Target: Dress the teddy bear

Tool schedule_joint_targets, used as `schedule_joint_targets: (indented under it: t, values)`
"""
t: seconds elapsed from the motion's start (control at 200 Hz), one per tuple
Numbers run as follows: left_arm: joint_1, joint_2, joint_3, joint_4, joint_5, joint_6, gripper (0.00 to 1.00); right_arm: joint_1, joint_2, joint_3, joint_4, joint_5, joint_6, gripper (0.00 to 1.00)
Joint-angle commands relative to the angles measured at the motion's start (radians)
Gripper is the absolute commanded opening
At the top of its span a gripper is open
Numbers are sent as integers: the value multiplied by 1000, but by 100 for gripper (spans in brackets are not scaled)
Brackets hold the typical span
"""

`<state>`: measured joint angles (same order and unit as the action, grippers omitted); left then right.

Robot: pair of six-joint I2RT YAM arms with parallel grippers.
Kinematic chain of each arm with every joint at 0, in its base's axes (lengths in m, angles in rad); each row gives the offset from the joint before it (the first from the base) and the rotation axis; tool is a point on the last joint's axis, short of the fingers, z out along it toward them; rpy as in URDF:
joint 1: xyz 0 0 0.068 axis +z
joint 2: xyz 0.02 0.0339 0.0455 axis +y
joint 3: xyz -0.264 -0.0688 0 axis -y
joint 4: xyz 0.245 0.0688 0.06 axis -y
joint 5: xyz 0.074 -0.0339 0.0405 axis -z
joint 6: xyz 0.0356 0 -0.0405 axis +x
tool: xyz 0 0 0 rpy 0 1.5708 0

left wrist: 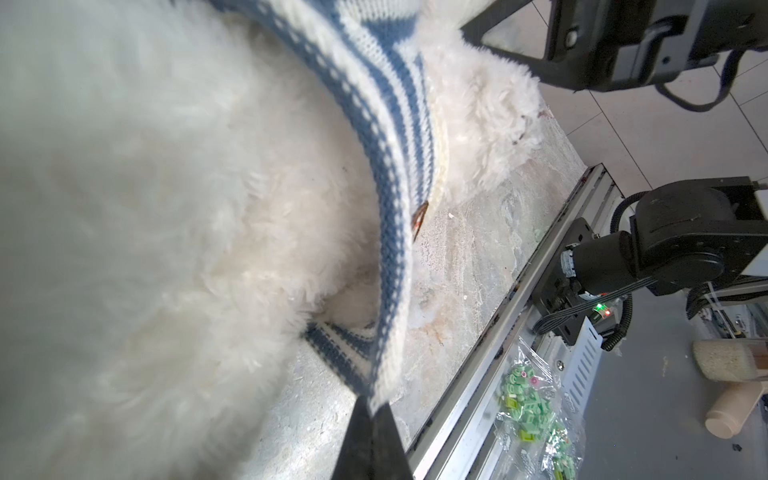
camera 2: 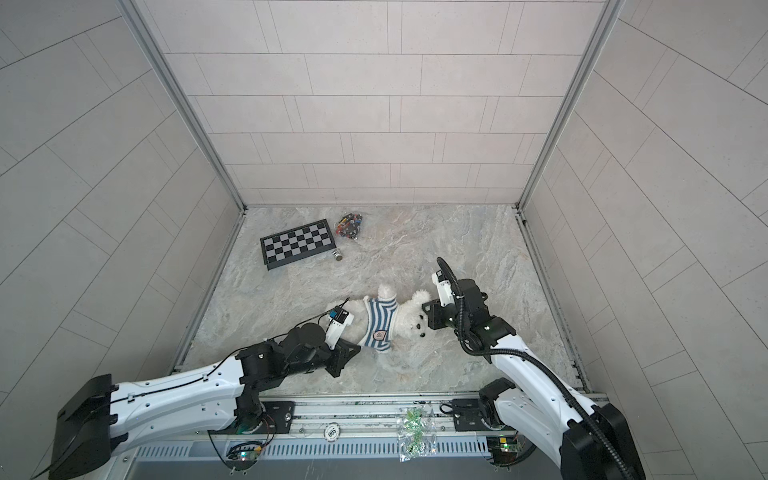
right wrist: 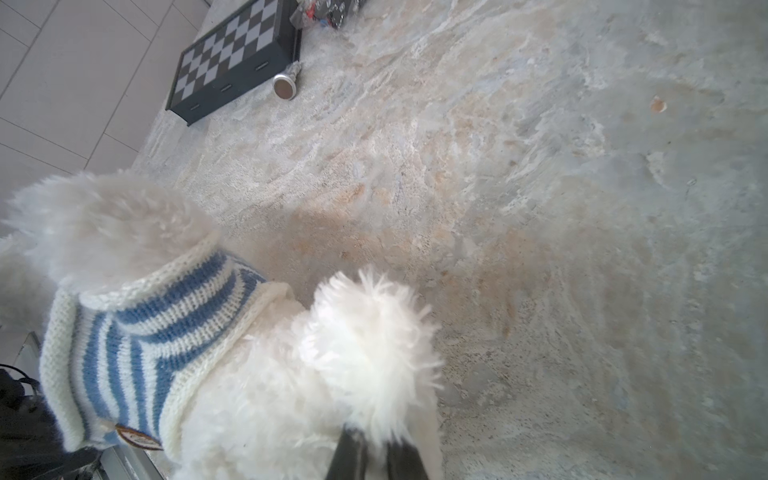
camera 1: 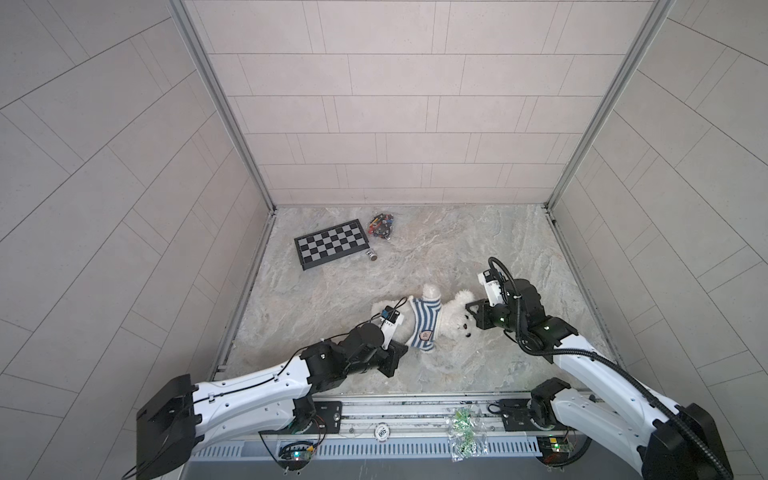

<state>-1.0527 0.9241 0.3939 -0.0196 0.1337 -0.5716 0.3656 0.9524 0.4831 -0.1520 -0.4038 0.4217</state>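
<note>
Closest to the left wrist lens, the left pincer (left wrist: 374, 415) is pressed shut on the hem of the shirt (left wrist: 390, 166), and the blue-and-white knit runs straight out from its tips. Fur of the bear (left wrist: 145, 208) fills the space just beside that hem. The right pincer (right wrist: 376, 451) is closed almost fully, with a tuft of the bear's head fur caught between its tips, near one ear.

In both top views the bear lies on the surface (camera 1: 478, 241) between the two pincers. Its head touches the right pincer and its legs point toward the left pincer. Its dark eyes and nose show on the side of the head nearer the rail (camera 1: 415, 409). The shirt sits around the torso with its badge showing, and one arm pokes out of a sleeve on the side away from the rail.

Count: one bear, one shirt, two pincers. Well beyond the left pincer, near the back wall, lie one chessboard (camera 1: 331, 244), one clear bag of small coloured pieces (camera 1: 381, 226) just beside it, and one small metal cylinder (camera 1: 372, 255) by the board's corner. Behind both pincers, on the rail, are one bag of green pieces (camera 1: 464, 432) and one round chip (camera 1: 381, 432).
</note>
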Motion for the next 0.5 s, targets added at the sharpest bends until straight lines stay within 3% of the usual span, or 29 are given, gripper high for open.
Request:
schedule_joint_targets:
  t: [0.0,0.25,0.37,0.496]
  values:
    - [35,47,-9,57,45,-4,0,-5,46,18,55,18,-14,1]
    - [123,121,10,157,83,-30,0,-5,132,35,85,13,-16,24]
    - [151,137,11,180,99,-38,0,-7,85,37,53,36,-28,43]
    - [160,139,6,201,125,-46,0,-7,-9,49,-37,83,-45,57]
